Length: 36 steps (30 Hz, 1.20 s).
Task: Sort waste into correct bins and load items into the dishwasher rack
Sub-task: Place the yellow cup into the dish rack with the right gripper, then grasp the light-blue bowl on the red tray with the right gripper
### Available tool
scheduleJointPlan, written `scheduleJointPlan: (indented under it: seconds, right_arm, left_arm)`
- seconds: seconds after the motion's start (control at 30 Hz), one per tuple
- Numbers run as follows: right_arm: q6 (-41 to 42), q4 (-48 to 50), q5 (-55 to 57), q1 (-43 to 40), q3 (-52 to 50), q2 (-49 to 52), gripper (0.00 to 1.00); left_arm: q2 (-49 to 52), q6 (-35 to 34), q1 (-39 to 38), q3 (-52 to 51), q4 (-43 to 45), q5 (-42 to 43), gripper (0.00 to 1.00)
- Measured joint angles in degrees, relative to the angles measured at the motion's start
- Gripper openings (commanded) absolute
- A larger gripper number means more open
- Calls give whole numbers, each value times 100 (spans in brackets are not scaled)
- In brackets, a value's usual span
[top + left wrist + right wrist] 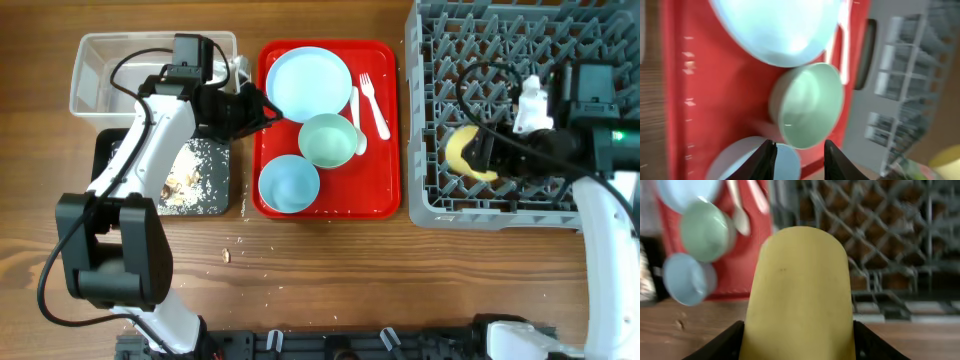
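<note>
A pale blue plate [308, 80], a pale green bowl [330, 138], a blue bowl [289, 184], a white fork [375, 95] and a spoon [357, 108] lie on the red serving tray [385, 190]. My left gripper [268, 108] hovers at that tray's left edge, open and empty. In the left wrist view my left gripper [800, 150] hangs over the blue bowl [740, 160], near the green bowl [810, 105]. My right gripper [478, 152] is shut on the yellow cup [458, 150] over the grey dishwasher rack [500, 40]. The cup [800, 280] fills the right wrist view.
A clear tub [100, 70] stands at the back left. In front of it, the black tray [110, 150] holds brownish scraps and white crumbs [195, 175]. A few crumbs [227, 255] lie on the wooden table before the trays.
</note>
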Motion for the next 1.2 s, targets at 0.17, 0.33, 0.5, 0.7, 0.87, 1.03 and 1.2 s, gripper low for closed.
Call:
scheduleJointPlan:
  seconds: [0.17,0.33,0.5,0.7,0.87,1.03,1.2]
  right_arm:
    - [-2,-291,374,11,11,997,42]
    - [-46,-271,437,245,11,1572,58]
    - [-48,-184,439,557,11,1958,73]
    - [-22,-151,439,579,11,2041,77]
    - [-24,-264,409,579,396,2039,77]
    - [-68,57,-35,647,1058,1781,77]
    - [-68,343,-236,870,1104,1639,78]
  left_arm:
    - [0,0,0,0,-125,-435,32]
    - [0,0,0,0,-133,-529,32]
    - [0,0,0,0,-157,-544,31]
    - [0,0,0,0,-192,-546,31]
    - [0,0,0,0,-195,-546,27]
    - [0,70,-31,4,-275,-562,26]
    - [0,332,-570,7,-750,-828,28]
